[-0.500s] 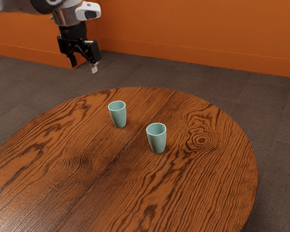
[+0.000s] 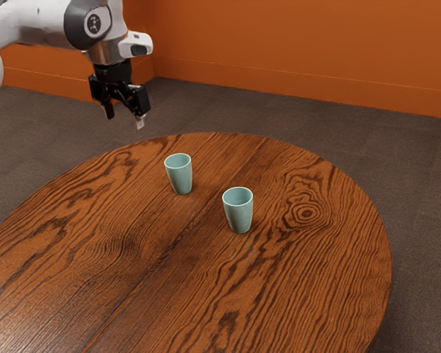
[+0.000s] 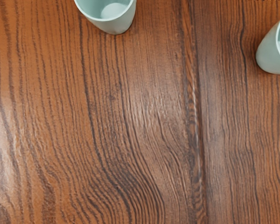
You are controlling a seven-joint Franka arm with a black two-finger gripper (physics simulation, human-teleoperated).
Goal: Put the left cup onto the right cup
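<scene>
— While the fingers (image 2: pixel 125 115) hang spread and empty at the frame's upper left, the left cup (image 2: pixel 178 173) stands upright on the desk (image 2: pixel 95 243), near the right cup (image 2: pixel 237 209).
— Risk: an off-centre descent likely tips it, or knocks its neighbour.

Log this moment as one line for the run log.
gripper: open, empty, aloft | cup nearer gripper: upright on table | other cup: upright, separate | stacking: not started
</scene>
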